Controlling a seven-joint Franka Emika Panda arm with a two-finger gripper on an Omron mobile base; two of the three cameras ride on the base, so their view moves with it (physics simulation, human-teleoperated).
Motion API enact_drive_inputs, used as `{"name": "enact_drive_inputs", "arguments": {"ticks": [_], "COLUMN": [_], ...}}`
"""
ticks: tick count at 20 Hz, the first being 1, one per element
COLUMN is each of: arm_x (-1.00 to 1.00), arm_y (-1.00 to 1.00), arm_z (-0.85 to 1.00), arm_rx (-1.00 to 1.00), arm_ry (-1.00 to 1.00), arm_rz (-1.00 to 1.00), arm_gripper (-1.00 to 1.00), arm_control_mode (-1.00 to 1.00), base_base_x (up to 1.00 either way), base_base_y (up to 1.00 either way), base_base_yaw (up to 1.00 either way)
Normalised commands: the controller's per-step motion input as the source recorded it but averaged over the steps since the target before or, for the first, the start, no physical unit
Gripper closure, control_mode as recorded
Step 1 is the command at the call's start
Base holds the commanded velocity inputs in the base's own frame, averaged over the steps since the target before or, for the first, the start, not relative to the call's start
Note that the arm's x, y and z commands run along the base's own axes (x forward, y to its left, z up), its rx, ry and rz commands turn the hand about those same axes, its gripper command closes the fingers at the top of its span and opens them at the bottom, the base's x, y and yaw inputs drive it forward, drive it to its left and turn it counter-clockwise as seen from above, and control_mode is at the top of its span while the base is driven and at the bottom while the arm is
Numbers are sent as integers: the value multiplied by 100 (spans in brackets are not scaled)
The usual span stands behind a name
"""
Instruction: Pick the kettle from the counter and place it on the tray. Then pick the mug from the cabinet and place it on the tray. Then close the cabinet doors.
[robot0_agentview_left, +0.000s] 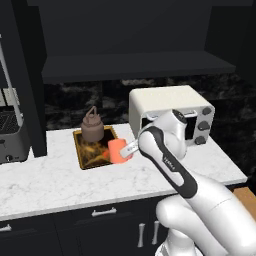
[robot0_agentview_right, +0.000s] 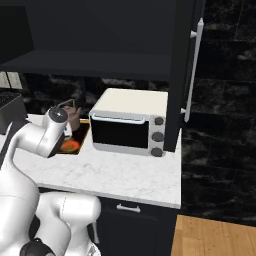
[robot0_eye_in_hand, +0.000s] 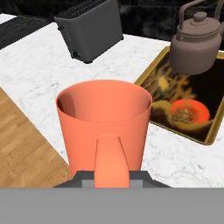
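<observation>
While the mug (robot0_eye_in_hand: 104, 120) is carried by its side handle, which sits between the closed fingers of the gripper (robot0_eye_in_hand: 112, 178), its orange body hangs out in front of the hand, above the front right corner of the tray (robot0_agentview_left: 82, 152). I judge the step in hand to be the setting of the mug on the tray.

The kettle (robot0_agentview_left: 92, 127) already stands on the back part of the tray, just behind the mug in the left base view. If the mug comes down too far back, it could knock the kettle or push it toward the rim. If it comes down too far forward or to the right, its base could land on the golden rim or half on the counter (robot0_agentview_left: 60, 180), and then it would tilt when the fingers let go. Because the hold is only on the thin handle, the mug may also swing a little, so a fast descent seems risky.

Near the tray are the white oven (robot0_agentview_left: 170, 112) to the right and a grey toaster (robot0_eye_in_hand: 89, 28) to the left; the arm's wrist passes close to the oven.

The cabinet doors (robot0_agentview_right: 192, 70) stand open.
</observation>
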Motion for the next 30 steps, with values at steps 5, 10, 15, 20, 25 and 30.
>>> {"name": "enact_drive_inputs", "arguments": {"ticks": [5,10,15,20,25,30], "arm_x": [36,35,28,29,30,33], "arm_y": [0,8,17,8,1,4], "arm_z": [-16,-28,-24,-14,-10,-20], "arm_rx": [10,1,0,0,0,0], "arm_ry": [-5,0,0,0,0,0], "arm_rz": [0,0,0,0,0,0], "arm_gripper": [100,100,100,100,100,100], "arm_control_mode": [-100,-100,-100,-100,-100,-100], "base_base_x": [0,0,0,0,0,0], "base_base_y": [0,0,0,0,0,0], "base_base_yaw": [0,0,0,0,0,0]}}
